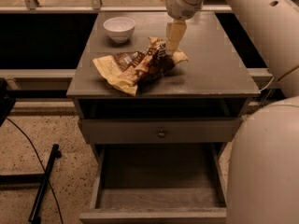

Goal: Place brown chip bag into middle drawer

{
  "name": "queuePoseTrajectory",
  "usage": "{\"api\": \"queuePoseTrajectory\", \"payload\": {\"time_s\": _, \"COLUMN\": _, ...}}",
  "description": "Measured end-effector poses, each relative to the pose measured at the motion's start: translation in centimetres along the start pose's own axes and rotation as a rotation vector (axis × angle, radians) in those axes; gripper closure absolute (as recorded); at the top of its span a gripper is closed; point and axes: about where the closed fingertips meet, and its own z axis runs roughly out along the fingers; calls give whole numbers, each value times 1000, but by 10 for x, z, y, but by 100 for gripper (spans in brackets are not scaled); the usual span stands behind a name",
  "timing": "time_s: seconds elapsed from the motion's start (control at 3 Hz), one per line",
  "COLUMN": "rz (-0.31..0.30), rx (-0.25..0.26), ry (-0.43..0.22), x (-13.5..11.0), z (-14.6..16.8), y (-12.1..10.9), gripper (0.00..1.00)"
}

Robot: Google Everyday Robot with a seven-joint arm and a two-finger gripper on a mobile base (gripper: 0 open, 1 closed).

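The gripper (172,48) hangs pointing down over the worktop (210,64), its tip at the 2 o'clock end of the bag (135,68), touching it or just above it. Whether the gripper is apart or together, I cannot tell. The bag lies crumpled near the middle of the worktop, one tan end toward 7 o'clock. A white bowl (119,28) stands apart from it at 11 o'clock. Below, at 6 o'clock, the drawer (159,171) is pulled out, its floor bare, under a shut front with a knob (161,133).
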Motion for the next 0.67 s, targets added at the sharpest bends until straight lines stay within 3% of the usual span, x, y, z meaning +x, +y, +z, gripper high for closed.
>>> {"api": "queuePoseTrajectory", "payload": {"time_s": 0.67, "rz": 5, "rx": -36, "ry": -11, "x": -3, "z": 5, "y": 8, "gripper": 0}}
